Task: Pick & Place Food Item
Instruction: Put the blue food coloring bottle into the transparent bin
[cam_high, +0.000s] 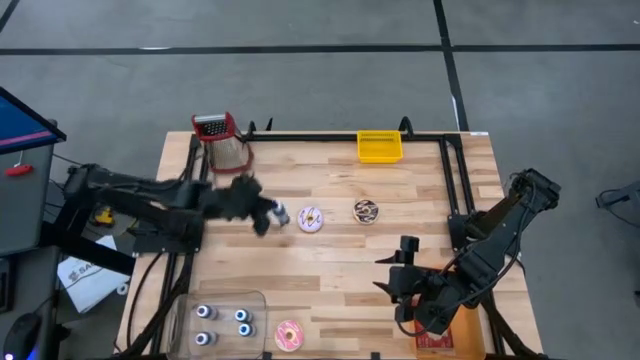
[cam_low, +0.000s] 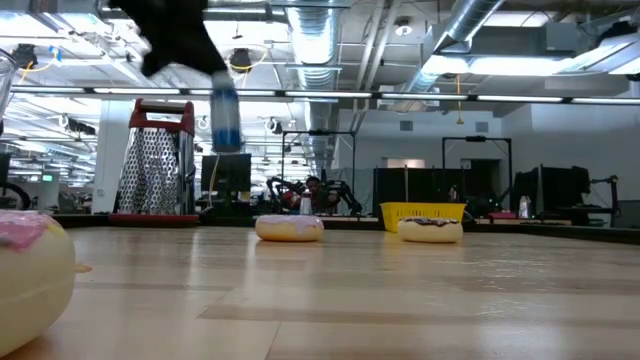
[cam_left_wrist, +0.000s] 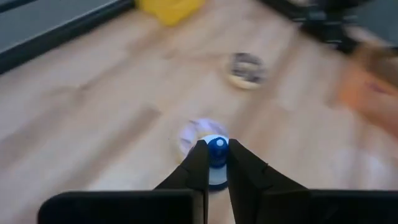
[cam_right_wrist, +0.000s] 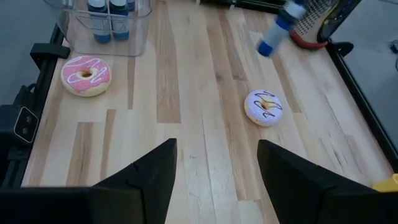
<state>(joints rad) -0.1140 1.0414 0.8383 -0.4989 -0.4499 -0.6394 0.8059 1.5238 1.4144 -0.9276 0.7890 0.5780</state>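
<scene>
A small blue-and-white bottle (cam_high: 280, 213) hangs in the air left of centre, with my left gripper (cam_high: 262, 214) shut on it. In the low view the bottle (cam_low: 225, 118) hangs high above the table under the dark gripper (cam_low: 178, 42). A white doughnut with purple icing (cam_high: 310, 219) and a chocolate one (cam_high: 366, 211) lie flat on the table just right of the bottle. A pink doughnut (cam_high: 289, 335) lies near the front edge. My right gripper (cam_right_wrist: 216, 167) waits open at the front right, above the table. My left gripper pinches the bottle (cam_left_wrist: 217, 153) between its two fingers (cam_left_wrist: 198, 163), one on each side. The fingers come from the table's left, slanting downward. The bottle is lifted clear of the table and hangs nearly upright, its blue end (cam_low: 228, 132) lowest.
A clear tub (cam_high: 222, 318) with several more bottles stands at the front left. A metal grater with a red handle (cam_high: 222, 140) stands at the back left, a yellow bin (cam_high: 380, 147) at the back. An orange packet (cam_high: 452, 342) lies under the right arm. A black rail (cam_high: 455, 170) frames the table.
</scene>
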